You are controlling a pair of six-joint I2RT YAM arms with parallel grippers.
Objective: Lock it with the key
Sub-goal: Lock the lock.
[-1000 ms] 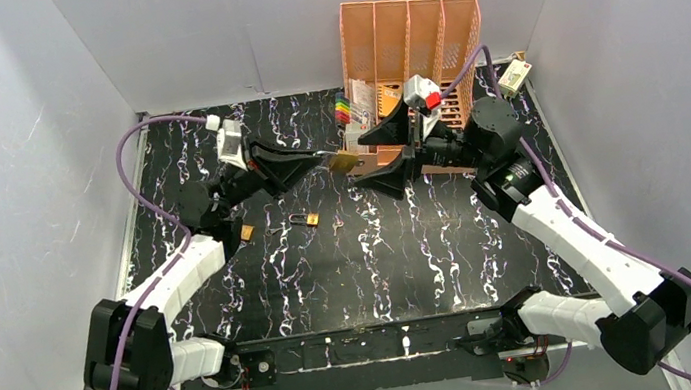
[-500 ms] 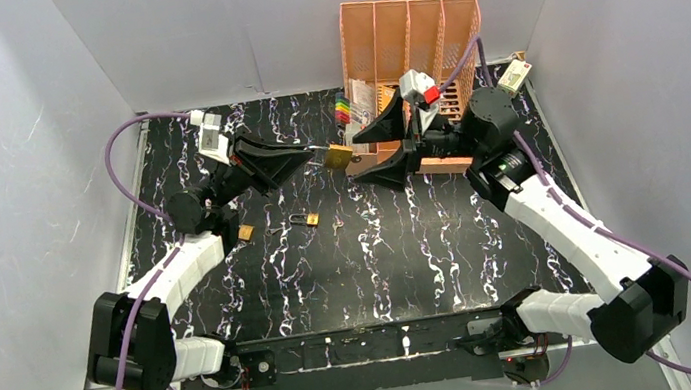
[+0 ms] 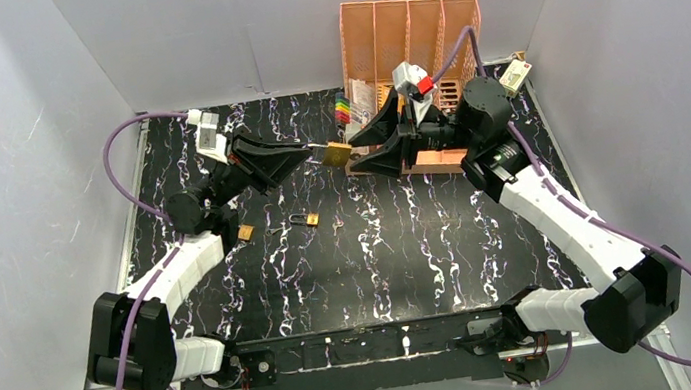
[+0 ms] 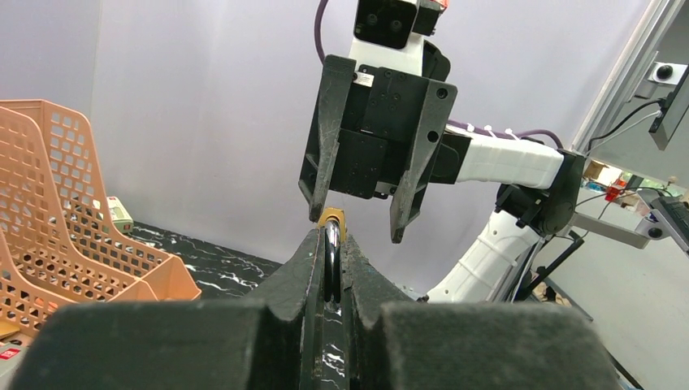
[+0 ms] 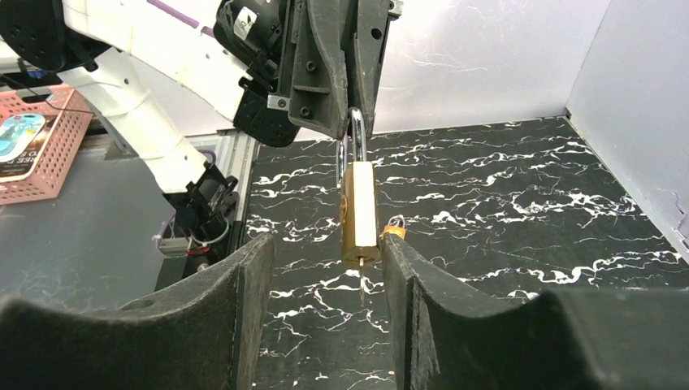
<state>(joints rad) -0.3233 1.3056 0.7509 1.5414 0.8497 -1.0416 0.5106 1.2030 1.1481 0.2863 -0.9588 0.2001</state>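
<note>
While left jaws pinch the padlock (image 3: 338,153) and right jaws gape, grey walls (image 3: 199,33) enclose the black marbled table (image 3: 382,271).

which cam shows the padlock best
The right wrist view: the padlock sits at the centre, brass body and shackle clear, hanging from the left gripper. The left wrist view shows only its shackle and a brass sliver; the top external view shows a tiny brass block.

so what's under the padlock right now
Only black marbled table; the padlock hangs in the air from the left end effector. From above, the patch straight below is covered by the padlock itself.
</note>
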